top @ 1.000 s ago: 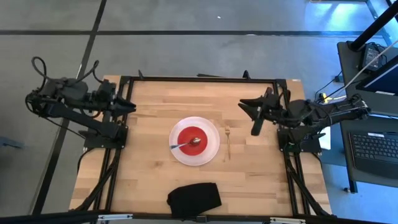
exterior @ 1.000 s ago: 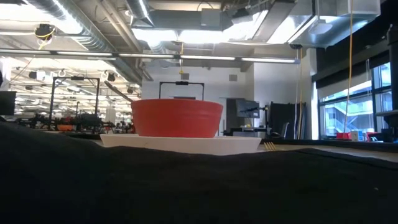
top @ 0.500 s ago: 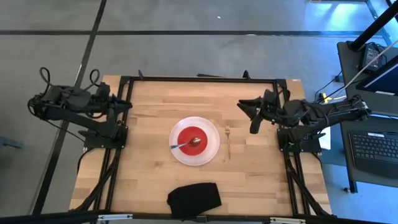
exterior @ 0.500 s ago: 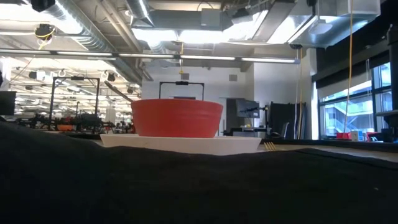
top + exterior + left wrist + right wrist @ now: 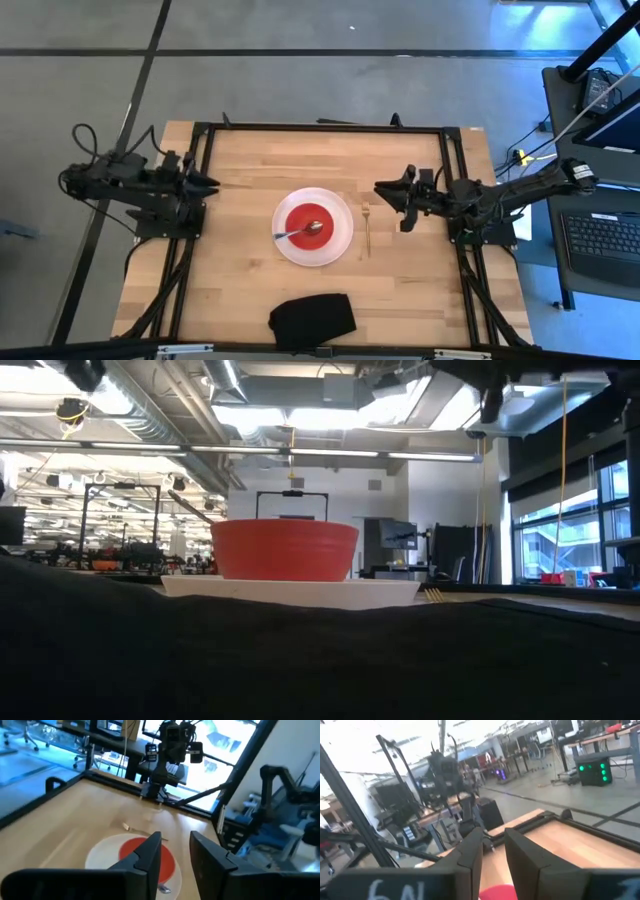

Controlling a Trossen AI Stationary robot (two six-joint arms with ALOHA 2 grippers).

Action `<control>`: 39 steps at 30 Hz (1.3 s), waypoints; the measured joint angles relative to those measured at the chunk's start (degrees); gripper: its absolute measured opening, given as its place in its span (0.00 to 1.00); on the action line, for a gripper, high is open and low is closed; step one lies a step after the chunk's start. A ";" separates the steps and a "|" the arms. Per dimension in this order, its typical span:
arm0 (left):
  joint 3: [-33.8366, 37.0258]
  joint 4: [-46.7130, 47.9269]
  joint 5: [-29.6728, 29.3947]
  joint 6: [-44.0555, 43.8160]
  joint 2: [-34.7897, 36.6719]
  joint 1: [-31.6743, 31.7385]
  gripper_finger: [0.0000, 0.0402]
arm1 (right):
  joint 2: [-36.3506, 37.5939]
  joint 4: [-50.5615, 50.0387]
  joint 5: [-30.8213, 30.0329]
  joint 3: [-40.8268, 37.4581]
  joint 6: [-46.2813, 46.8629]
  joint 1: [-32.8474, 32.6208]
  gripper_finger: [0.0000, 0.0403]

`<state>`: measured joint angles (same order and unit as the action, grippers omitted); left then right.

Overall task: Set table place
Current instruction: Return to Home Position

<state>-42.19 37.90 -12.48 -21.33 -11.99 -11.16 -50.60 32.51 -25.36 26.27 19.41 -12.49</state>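
Note:
A round white plate (image 5: 340,240) lies at the middle of the wooden table (image 5: 240,270). A red bowl (image 5: 300,215) stands on it, also in the low view (image 5: 285,550). A silver spoon (image 5: 296,233) rests with its scoop in the bowl and its handle over the bowl's left rim. A slim fork (image 5: 366,228) lies flat on the table just right of the plate. My left gripper (image 5: 207,184) is open and empty at the table's left edge. My right gripper (image 5: 390,200) is open and empty, right of the fork.
A black cloth (image 5: 312,320) lies bunched at the table's near edge and fills the foreground of the low view (image 5: 300,660). The black metal frame (image 5: 320,127) runs around the tabletop. Bare wood shows left of the plate and along the far side.
My left arm has come down at the table's left edge, its gripper going a little toward the near edge. My right gripper has gone toward the near edge and slightly toward the fork. The plate, bowl, spoon and fork have stayed in place.

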 joint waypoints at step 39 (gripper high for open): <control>40.54 -48.30 7.72 1.91 11.80 -0.02 0.19 | 16.68 0.44 2.11 -12.30 1.33 -0.01 0.21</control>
<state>-1.64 -10.39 -4.76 -19.42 -0.19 -11.18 -33.92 32.95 -23.24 13.98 20.74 -12.50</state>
